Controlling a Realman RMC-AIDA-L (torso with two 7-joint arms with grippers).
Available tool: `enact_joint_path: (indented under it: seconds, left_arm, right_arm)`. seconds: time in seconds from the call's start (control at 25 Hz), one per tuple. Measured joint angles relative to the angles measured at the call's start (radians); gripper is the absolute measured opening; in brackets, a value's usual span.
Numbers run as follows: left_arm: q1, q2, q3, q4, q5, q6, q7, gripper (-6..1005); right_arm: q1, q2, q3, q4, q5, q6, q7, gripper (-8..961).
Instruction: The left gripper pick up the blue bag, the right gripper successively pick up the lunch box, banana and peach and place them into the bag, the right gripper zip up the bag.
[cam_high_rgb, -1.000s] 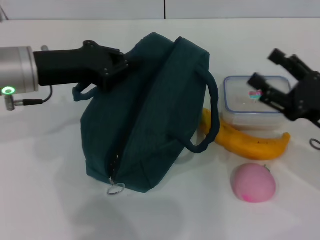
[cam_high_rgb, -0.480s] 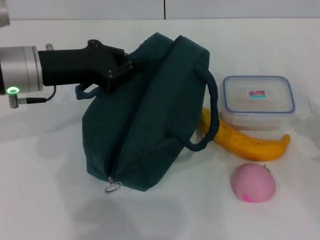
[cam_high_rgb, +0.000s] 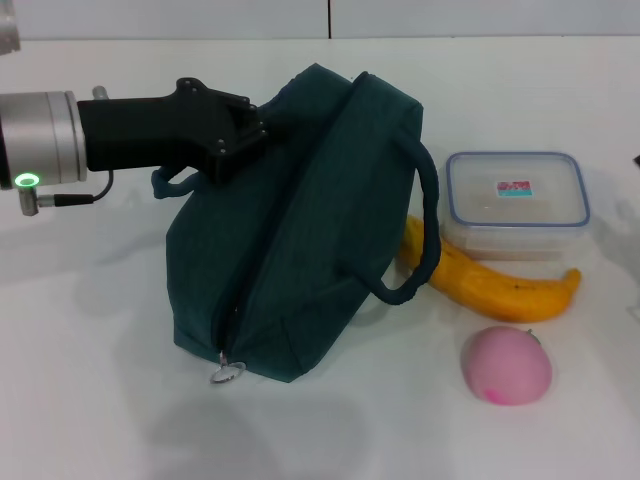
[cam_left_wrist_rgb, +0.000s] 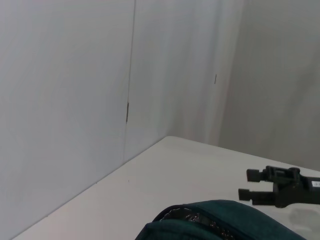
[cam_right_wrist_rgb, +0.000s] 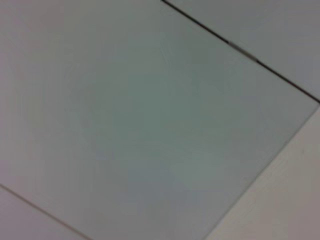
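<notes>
The blue bag (cam_high_rgb: 300, 240) leans tilted on the white table, its ring pull (cam_high_rgb: 228, 373) at the near bottom end. My left gripper (cam_high_rgb: 248, 128) is shut on the bag's upper left edge, and one handle (cam_high_rgb: 165, 185) hangs below it. The lunch box (cam_high_rgb: 515, 205) sits right of the bag, with the banana (cam_high_rgb: 500, 285) in front of it and the peach (cam_high_rgb: 506, 365) nearer still. The head view does not show my right gripper. In the left wrist view the right gripper (cam_left_wrist_rgb: 244, 184) hovers open and empty beyond the bag's top (cam_left_wrist_rgb: 225, 222).
The white table (cam_high_rgb: 100, 400) extends to a pale wall (cam_high_rgb: 200, 15) at the back. The bag's second handle (cam_high_rgb: 425, 230) loops out toward the banana. The right wrist view shows only wall panels and a strip of table.
My right gripper, open over the lunch box a second ago, has pulled away to the right and left the head view. The left gripper and bag shifted only slightly.
</notes>
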Motion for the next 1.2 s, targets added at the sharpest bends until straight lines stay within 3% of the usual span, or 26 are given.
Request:
enact_joint_path:
  seconds: [0.24,0.64,1.2]
  left_arm:
    - [0.000,0.000,0.000,-0.018,-0.002,0.000,0.024,51]
    - [-0.001,0.000,0.000,-0.026,-0.007,0.005,0.026,53]
    - [0.006,-0.002,0.034,-0.028,-0.020,0.008,0.026,56]
  right_arm:
    - [0.008,0.000,-0.074,-0.064,0.003,0.106,0.010,777]
    - [0.027,0.000,-0.261,-0.097,0.149,0.155,0.041,775]
    - [0.037,0.000,-0.297,-0.119,0.192,0.131,0.082,773]
